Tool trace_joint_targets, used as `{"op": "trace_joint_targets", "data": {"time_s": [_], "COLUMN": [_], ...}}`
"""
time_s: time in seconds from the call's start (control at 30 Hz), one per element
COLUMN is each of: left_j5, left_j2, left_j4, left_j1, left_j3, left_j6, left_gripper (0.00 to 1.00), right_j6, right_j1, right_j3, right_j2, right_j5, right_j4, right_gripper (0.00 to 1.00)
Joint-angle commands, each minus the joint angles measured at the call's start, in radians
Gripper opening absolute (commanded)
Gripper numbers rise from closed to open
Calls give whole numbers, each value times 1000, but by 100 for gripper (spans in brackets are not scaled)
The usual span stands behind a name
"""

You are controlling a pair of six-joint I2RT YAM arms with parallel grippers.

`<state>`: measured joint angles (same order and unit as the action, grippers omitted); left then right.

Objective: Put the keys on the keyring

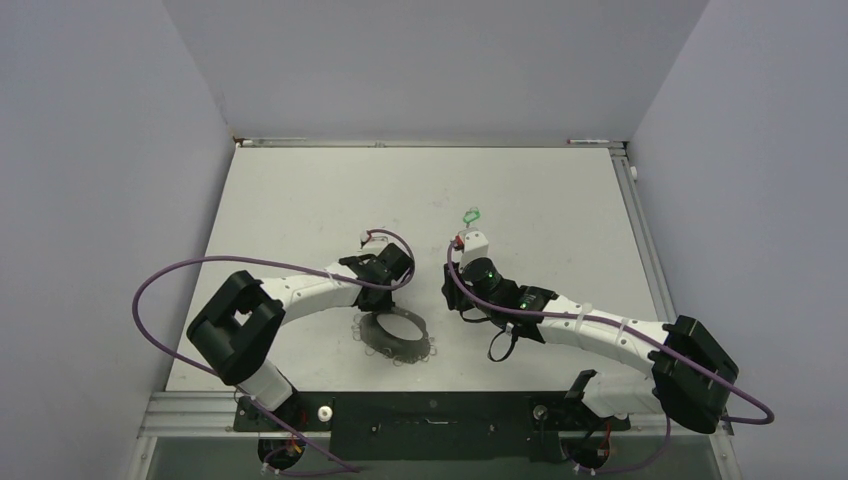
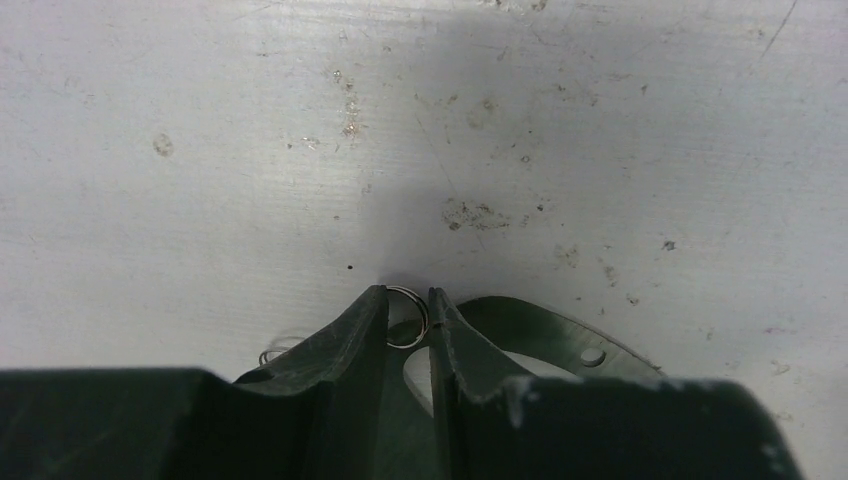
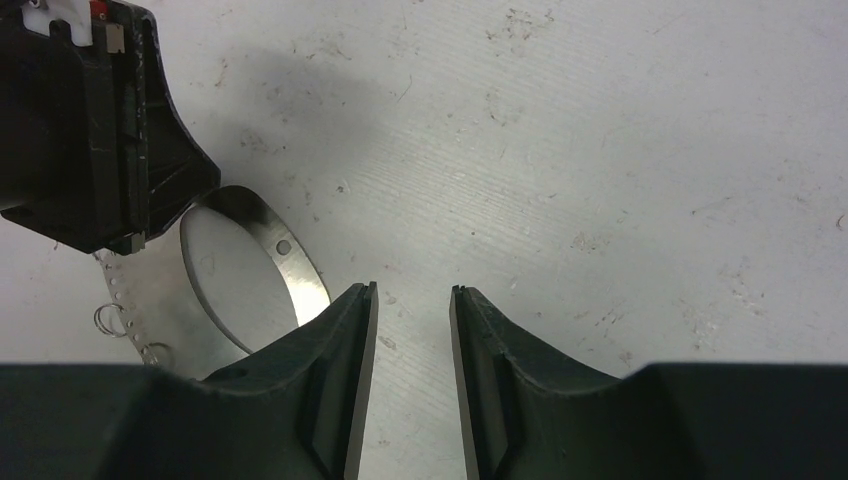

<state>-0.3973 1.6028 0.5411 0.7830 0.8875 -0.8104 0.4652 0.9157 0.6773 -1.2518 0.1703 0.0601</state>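
Note:
The keyring (image 1: 393,335), a large flat grey ring with tiny wire loops on its rim, lies near the table's front centre. My left gripper (image 1: 384,303) is at its far rim. In the left wrist view my left gripper (image 2: 408,300) is closing on one small wire loop (image 2: 407,317) of the keyring (image 2: 560,325). The tiny green key (image 1: 470,213) lies apart on the table, beyond both grippers, and shows in neither wrist view. My right gripper (image 1: 452,298) is open and empty (image 3: 412,292) over bare table, just right of the keyring (image 3: 290,268).
The white table (image 1: 560,200) is walled at the back and both sides. My left gripper's body (image 3: 90,130) fills the right wrist view's upper left. Purple cables loop beside both arms.

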Motion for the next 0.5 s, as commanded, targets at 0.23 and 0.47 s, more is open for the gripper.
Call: {"op": "trace_joint_targets", "data": {"time_s": [0.23,0.47], "left_j5": [33,61], "left_j2": [-4,-71], "left_j4": [-59,-63], "left_j1": [1,1], "left_j3": [-28,-40], "left_j6": [-19,9], "left_gripper": [0,0], "right_j6": [0,-15], "right_j1": [-7,-7], "right_j3": [21,35], "right_j2": [-10,2], "right_j5": [-10,-11], "right_j4": [-37,-26], "right_gripper": [33,32]}}
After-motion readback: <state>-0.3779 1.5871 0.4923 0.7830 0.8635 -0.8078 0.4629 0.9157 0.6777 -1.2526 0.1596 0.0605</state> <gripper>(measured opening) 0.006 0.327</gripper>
